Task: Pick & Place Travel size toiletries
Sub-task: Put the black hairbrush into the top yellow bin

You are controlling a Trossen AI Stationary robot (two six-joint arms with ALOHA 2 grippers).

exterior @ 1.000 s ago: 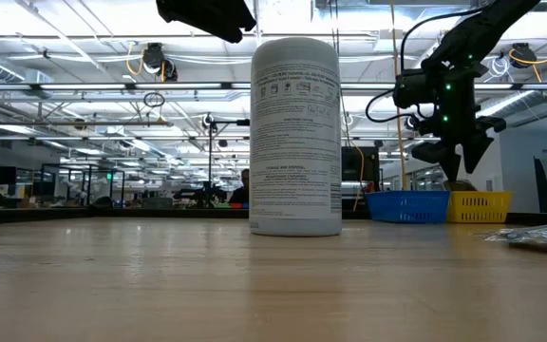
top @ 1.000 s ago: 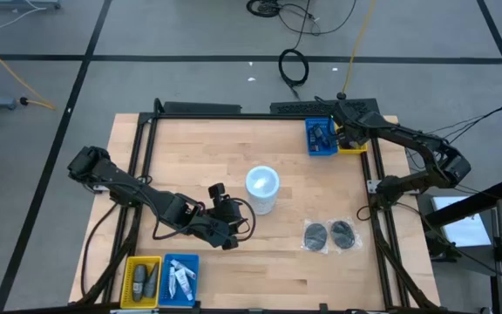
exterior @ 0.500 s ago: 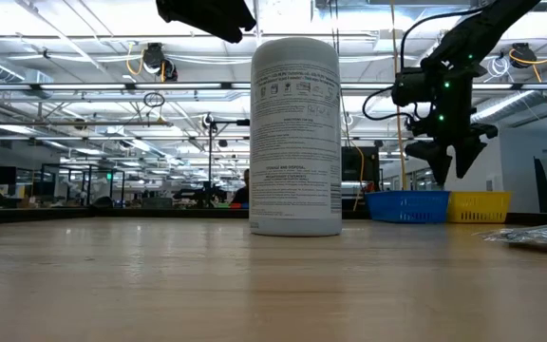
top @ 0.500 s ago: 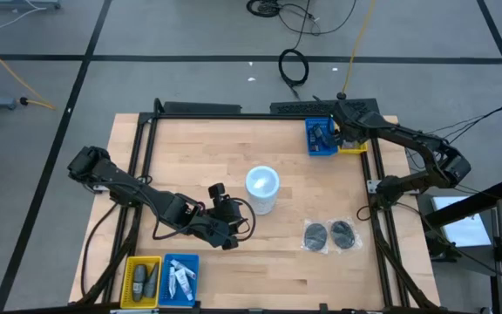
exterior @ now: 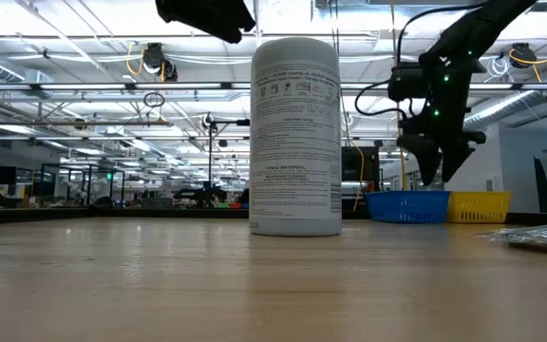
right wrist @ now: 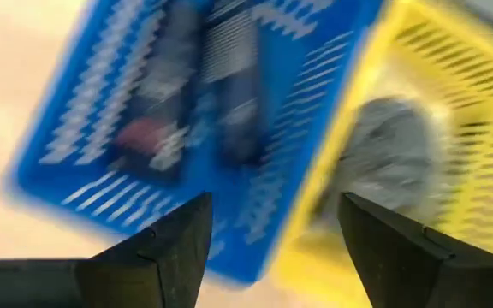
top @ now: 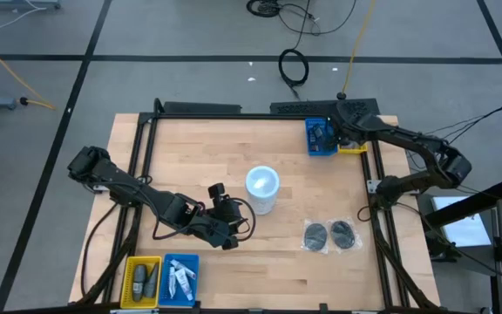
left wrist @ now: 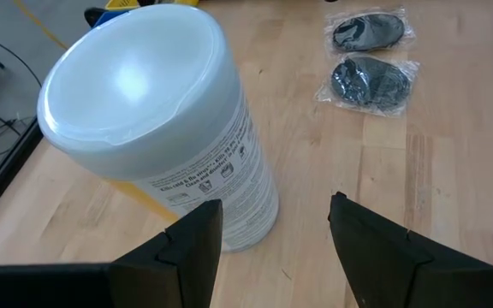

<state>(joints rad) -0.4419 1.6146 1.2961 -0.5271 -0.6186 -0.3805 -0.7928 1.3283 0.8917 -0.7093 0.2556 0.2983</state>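
Two dark round discs in clear bags [top: 330, 235] lie flat on the wooden table at the near right, also seen in the left wrist view [left wrist: 371, 60]. My left gripper [top: 234, 228] hovers open beside the big white cylinder [left wrist: 157, 128], holding nothing. My right gripper [top: 335, 133] hangs open over the far-right trays, its fingers pointing steeply down with nothing between them [right wrist: 272, 205]. Below it, the blue tray [right wrist: 84, 137] holds small dark bottles [right wrist: 204, 77]. The yellow tray [right wrist: 478, 103] beside it holds a grey disc [right wrist: 392, 162].
The white cylinder [top: 262, 188] stands upright mid-table, between my two arms. At the near-left edge a yellow tray [top: 131, 264] holds grey items and a blue tray [top: 191, 261] holds white tubes. Bare wood lies between the cylinder and the far trays.
My right gripper has swung a little toward the table's left, from above the yellow tray to over the edge of the blue one, and has tipped as it went. My left arm has kept still.
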